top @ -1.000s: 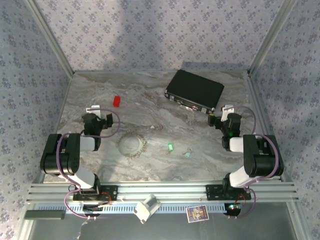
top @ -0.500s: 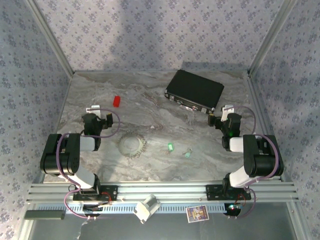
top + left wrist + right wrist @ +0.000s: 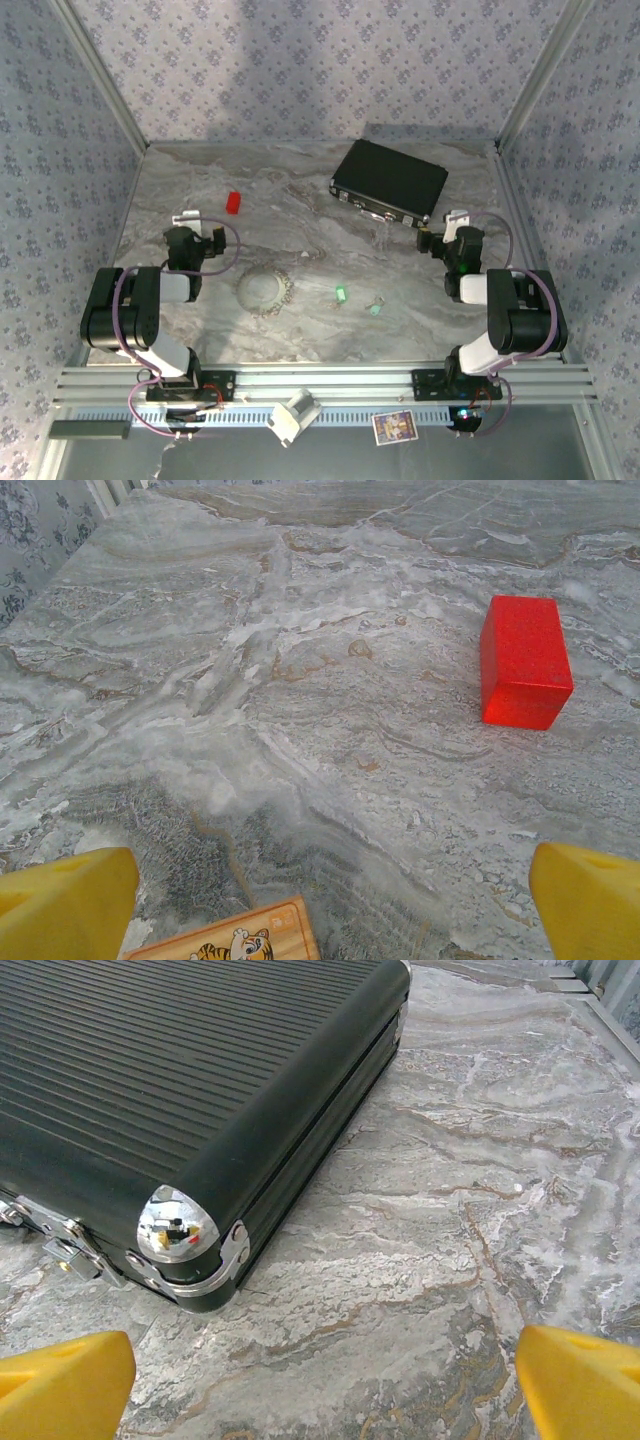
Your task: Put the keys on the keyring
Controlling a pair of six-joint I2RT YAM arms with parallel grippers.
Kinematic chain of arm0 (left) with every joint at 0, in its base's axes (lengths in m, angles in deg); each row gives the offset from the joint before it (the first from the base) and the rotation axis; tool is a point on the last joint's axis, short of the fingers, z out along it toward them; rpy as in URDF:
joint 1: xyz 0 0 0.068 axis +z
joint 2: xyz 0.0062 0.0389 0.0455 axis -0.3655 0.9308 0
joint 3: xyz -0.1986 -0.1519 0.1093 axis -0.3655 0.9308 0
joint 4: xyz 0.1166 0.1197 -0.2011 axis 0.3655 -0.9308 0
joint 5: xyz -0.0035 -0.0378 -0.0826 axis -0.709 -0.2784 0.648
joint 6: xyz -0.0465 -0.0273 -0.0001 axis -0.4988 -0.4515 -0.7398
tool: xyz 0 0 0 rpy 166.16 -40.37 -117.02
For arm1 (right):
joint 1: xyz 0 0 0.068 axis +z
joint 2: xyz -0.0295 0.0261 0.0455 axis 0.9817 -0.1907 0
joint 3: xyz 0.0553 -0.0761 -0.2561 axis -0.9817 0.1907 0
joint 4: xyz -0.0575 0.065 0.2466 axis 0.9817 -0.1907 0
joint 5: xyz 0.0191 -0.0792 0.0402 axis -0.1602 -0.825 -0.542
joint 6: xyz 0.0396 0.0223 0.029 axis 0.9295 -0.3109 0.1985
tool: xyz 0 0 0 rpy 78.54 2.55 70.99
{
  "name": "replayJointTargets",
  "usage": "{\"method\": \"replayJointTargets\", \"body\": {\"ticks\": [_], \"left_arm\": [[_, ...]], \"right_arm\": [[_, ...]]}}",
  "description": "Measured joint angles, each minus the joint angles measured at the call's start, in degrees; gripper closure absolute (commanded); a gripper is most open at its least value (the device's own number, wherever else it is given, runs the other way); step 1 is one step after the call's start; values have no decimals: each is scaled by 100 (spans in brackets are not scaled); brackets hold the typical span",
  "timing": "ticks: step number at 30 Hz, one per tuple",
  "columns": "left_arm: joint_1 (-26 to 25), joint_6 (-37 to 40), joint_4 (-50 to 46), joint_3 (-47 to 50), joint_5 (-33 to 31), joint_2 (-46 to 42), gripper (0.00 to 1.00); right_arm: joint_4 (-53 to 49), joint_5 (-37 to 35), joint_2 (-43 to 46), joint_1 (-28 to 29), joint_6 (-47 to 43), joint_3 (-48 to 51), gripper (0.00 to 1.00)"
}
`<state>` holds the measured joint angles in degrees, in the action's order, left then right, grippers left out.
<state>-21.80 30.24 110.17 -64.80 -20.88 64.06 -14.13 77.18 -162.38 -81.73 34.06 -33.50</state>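
The keyring point(image 3: 263, 289) lies flat on the marble table, just right of my left arm. Two keys with mint-green heads, one point(image 3: 340, 294) and the other point(image 3: 375, 308), lie apart to the ring's right, near the table's middle. My left gripper point(image 3: 198, 228) stands open at the left, up and left of the ring. In the left wrist view its yellow fingertips point(image 3: 62, 900) are spread wide over bare marble, left gripper point(image 3: 325, 900) holding nothing. My right gripper point(image 3: 445, 228) is open at the right, and in the right wrist view the right gripper point(image 3: 322, 1385) is empty too.
A black case point(image 3: 390, 180) point(image 3: 180, 1080) lies at the back right, its chrome corner just ahead of my right fingers. A red block point(image 3: 233, 202) point(image 3: 523, 660) sits ahead of my left gripper. A small wooden tile with a tiger picture point(image 3: 235, 942) lies under the left gripper.
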Motion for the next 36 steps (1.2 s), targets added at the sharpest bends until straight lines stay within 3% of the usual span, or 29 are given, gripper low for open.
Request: {"method": "replayJointTargets", "body": {"ticks": [9,13,16,18,20,27,36], "left_arm": [[0,-245,-1735,-675,184,-1646,0],[0,-769,-2439,-990,667,-2249,2],[-37,-1248,-3056,-1163,1097,-2444,3],[-168,-1519,-3482,-1250,1259,-2479,3],[-452,-1773,-3899,-1300,1392,-2474,4],[-1904,-2625,-5447,-1307,1329,-2557,8],[-2492,-4026,-7075,-920,621,-4081,30]], "right_arm": [[-2181,-37,2330,131,448,-660,1],[-3069,57,2964,243,1375,-800,10],[-3967,323,3128,380,2081,-872,21],[-4531,584,3154,555,2350,-955,23],[-5119,713,3156,935,2535,-1095,26],[-6393,691,3226,3139,3014,-1333,29],[-6734,358,2417,4601,3517,-1576,33]]}}
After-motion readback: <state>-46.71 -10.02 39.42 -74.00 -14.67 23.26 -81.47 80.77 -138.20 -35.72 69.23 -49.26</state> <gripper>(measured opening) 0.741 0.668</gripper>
